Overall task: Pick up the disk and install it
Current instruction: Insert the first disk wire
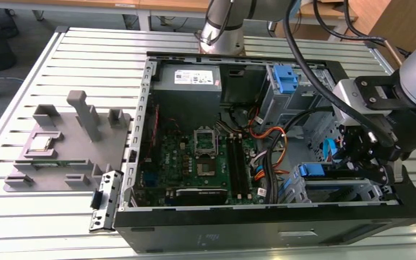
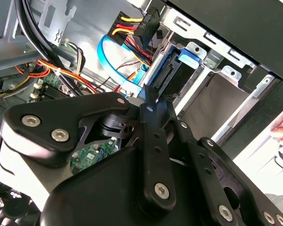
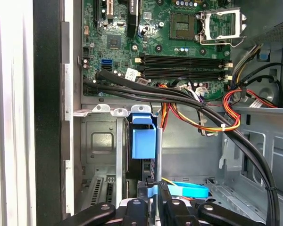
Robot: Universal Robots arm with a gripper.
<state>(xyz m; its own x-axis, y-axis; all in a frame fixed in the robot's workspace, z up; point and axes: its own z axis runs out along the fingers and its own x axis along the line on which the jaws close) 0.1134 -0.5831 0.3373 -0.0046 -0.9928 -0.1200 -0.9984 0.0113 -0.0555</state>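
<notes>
The disk [image 1: 332, 177] stands on edge in the metal drive bay at the front of the open computer case, on the exterior view's right. Its blue carrier tab [image 3: 144, 139] faces the motherboard, and its dark connector end [image 2: 169, 75] points toward my gripper. My gripper [image 1: 372, 165] hangs over the case's right wall, right at that end of the disk. In the first wrist view its fingers [image 3: 142, 188] stand almost together, with only a sliver of blue between them. In the second wrist view the fingertips [image 2: 148, 96] lie against the disk's end.
A bundle of black, orange and yellow cables [image 3: 193, 106] and a blue flat cable [image 2: 114, 70] run close by the bay. The motherboard [image 1: 193, 157] covers part of the case floor. A second blue carrier [image 1: 285, 80] sits at the back. A grey fixture [image 1: 63, 146] stands outside on the slatted table.
</notes>
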